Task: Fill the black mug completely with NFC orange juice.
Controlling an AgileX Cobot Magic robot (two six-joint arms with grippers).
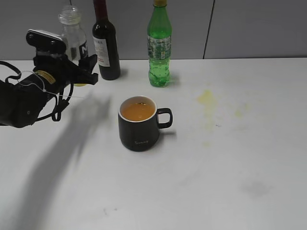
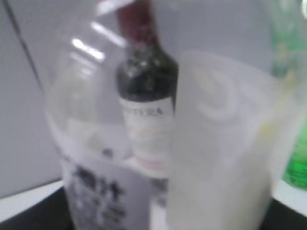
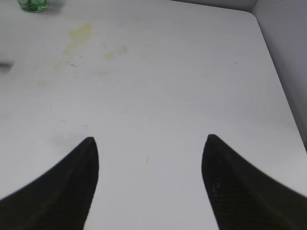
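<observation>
Juice [image 1: 137,110] fills black mug [image 1: 139,130]; left gripper [image 1: 76,72] — at clear bottle [image 1: 74,33].

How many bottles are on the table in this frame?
2, both along the back edge: the dark wine bottle; the green soda bottle further right. The clear juice bottle at far left, partly behind the left gripper, is held above the table. None looks hidden.

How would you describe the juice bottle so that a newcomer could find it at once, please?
Look along the grey back wall to the row of three bottles. The small clear wide-necked bottle is leftmost, held up in the left gripper. Unlike the dark wine bottle and green soda bottle, it is see-through and nearly empty.
</observation>
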